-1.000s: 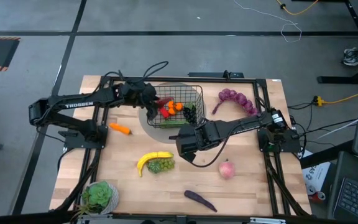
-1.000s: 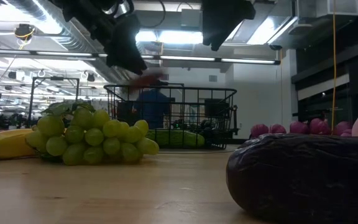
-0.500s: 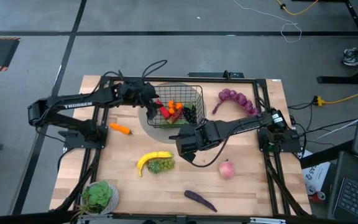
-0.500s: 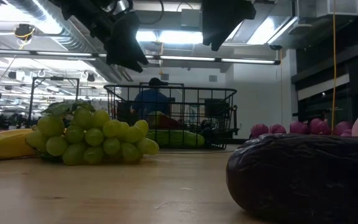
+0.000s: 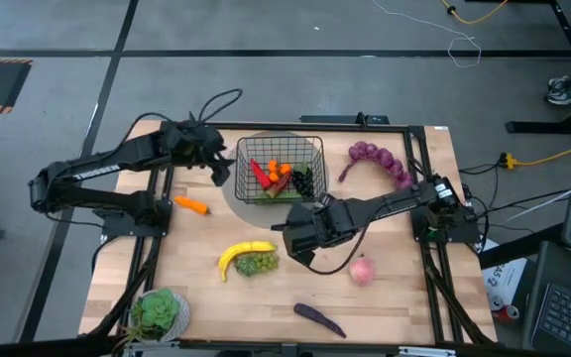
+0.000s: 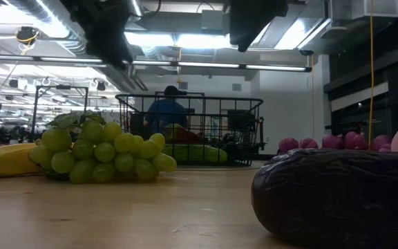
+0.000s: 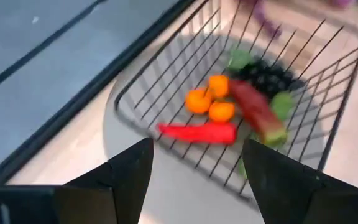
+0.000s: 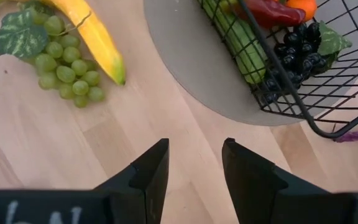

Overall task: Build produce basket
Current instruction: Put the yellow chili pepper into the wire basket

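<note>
The shallow black wire-grid basket point(image 5: 281, 169) sits on a round grey disc point(image 5: 243, 193) near the middle of the wooden table's point(image 5: 196, 248) far edge, and already holds a red chili point(image 7: 197, 132), small orange pieces point(image 7: 209, 106), a dark grape bunch point(image 8: 297, 53) and a green cucumber point(image 8: 241, 46). The yellow banana point(image 5: 244, 253) and green grape bunch point(image 5: 258, 264) lie together nearer the front edge, left of centre, the banana's long axis running roughly along that edge. An orange carrot-like piece point(image 5: 192, 206) lies toward the left edge, a pink peach point(image 5: 362, 270) right of centre, a purple eggplant point(image 5: 319, 318) near the front edge, and a string of purple onions toward the far right corner.

The right gripper point(image 5: 300, 236) hangs between the basket and the banana, jaws partly apart and holding nothing; its wrist view looks down on the banana and grapes, so I judge this arm nearer to them. The left gripper point(image 5: 216, 164) hovers just left of the basket, jaws wide and holding nothing.
</note>
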